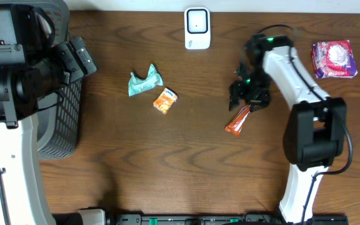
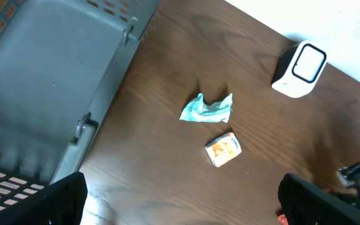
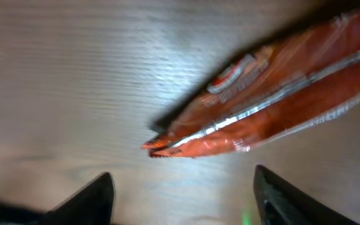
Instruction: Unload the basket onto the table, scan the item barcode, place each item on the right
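A long red-orange foil snack packet (image 1: 237,120) lies flat on the brown wooden surface (image 1: 167,169), right of centre in the overhead view, slanting from lower left to upper right. The right jaws hang directly over its upper end, at the tip of the white right arm (image 1: 292,75) that reaches in from the lower right. In the right wrist view the red-orange packet (image 3: 274,106) fills the upper right of the frame. The two dark fingertips (image 3: 86,200) show at the bottom corners, spread wide apart and clear of the packet; they pinch nothing.

The white box-shaped barcode scanner (image 1: 197,28) with a dark window stands at the top centre of the surface, well apart from the packet. A crumpled teal wrapper (image 1: 144,82) and a small orange packet (image 1: 165,100) lie just beside each other left of centre. A pink and purple pouch (image 1: 334,59) sits at the upper right edge.

The left jaws are held high at the upper left of the overhead view, above a grey slatted plastic basket (image 1: 64,119). In the left wrist view their dark fingertips (image 2: 61,203) sit in the bottom corners, spread wide with nothing between them, and the basket (image 2: 49,81), the teal wrapper (image 2: 207,109), the orange packet (image 2: 223,149) and the scanner (image 2: 300,67) all lie below.
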